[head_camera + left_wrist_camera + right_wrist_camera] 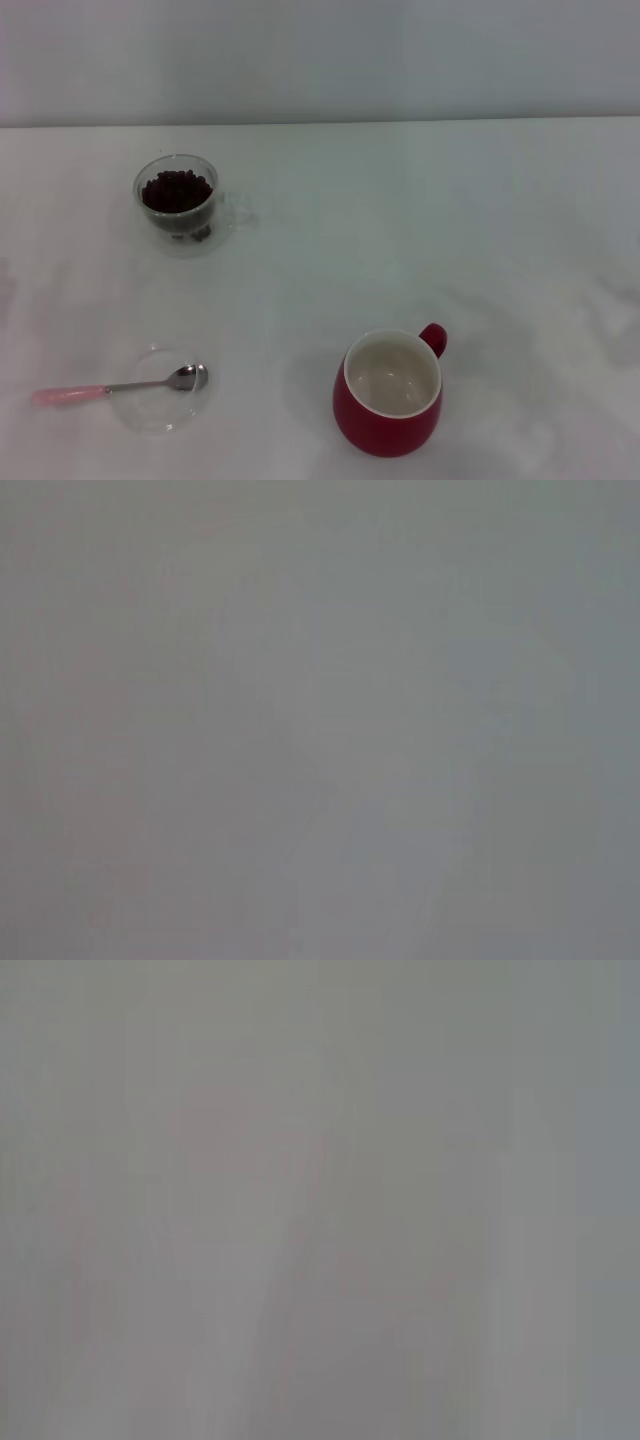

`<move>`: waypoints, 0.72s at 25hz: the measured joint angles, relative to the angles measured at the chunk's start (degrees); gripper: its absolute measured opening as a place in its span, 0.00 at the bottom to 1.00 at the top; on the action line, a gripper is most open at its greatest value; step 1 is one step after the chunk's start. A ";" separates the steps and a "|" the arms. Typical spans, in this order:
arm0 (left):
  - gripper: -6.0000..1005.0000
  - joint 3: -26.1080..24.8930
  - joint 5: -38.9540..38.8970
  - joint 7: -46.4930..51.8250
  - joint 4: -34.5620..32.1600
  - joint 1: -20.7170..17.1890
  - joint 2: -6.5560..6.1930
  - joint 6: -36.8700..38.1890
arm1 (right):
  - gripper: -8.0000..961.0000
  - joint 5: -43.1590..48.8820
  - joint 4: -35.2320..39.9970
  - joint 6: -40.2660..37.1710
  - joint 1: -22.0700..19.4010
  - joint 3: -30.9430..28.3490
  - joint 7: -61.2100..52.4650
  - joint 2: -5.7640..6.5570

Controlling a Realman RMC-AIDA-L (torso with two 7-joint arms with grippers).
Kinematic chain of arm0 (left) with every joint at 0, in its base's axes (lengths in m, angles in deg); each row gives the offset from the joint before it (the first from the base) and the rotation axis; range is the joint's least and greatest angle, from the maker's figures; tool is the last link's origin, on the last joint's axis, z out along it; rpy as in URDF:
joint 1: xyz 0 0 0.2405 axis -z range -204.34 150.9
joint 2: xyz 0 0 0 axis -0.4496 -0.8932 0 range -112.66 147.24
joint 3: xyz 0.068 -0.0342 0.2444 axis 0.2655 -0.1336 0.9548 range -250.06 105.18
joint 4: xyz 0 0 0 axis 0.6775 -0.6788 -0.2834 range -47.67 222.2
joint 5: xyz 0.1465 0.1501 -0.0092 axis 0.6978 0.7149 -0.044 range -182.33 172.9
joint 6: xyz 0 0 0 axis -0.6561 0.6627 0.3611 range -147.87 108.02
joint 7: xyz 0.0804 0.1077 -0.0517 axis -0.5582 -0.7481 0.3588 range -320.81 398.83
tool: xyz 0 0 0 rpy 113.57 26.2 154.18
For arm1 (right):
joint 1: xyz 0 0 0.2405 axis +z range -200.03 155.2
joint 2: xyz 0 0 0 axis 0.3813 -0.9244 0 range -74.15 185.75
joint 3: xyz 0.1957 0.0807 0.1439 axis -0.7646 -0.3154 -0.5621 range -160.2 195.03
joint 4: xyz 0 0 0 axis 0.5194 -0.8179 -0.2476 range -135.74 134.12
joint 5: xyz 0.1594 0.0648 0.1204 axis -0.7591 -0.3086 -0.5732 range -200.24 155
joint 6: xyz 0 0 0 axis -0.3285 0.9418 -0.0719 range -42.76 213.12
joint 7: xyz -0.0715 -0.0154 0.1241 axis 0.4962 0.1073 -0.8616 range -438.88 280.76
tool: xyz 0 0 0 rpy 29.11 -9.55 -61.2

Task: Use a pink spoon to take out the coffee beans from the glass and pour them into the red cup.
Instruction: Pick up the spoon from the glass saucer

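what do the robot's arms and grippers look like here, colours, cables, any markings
Nothing can be said: neither arm nor gripper shows in any view. The head view holds the white table with the glass of coffee beans, the pink spoon on a clear dish and the red cup. Both wrist views show only blank grey.

Head view bright, evenly lit, slightly soft; faint shadow beside red cup (388, 395). Both wrist views uniform grey blur, nothing resolvable.

pink spoon (120, 385) flat, near-left | glass (178, 203) of coffee beans (177, 190) far-left | red cup (389, 394) upright, near-centre
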 joint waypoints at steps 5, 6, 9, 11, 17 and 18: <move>0.80 0.06 3.53 7.61 1.02 -2.83 0.12 7.51 | 0.38 0.00 2.27 0.76 0.72 -12.64 2.72 -1.41; 0.80 0.07 4.55 9.98 1.40 -3.22 0.12 9.05 | 0.38 0.00 2.72 1.17 1.01 -15.41 2.98 -1.74; 0.80 0.08 6.27 17.05 2.94 -4.11 0.12 12.64 | 0.38 0.01 4.39 2.33 1.82 -21.00 3.28 -2.00; 0.80 0.09 6.60 22.09 4.63 -4.56 0.18 14.52 | 0.38 0.01 5.69 3.52 2.30 -22.74 3.37 -1.76; 0.80 -0.59 10.24 32.77 11.18 -4.26 0.90 16.53 | 0.38 0.02 9.90 7.28 3.74 -28.39 3.43 -1.39; 0.80 -0.94 10.53 33.19 12.12 -4.15 1.01 16.62 | 0.38 0.02 10.28 7.63 4.08 -29.20 3.43 -1.39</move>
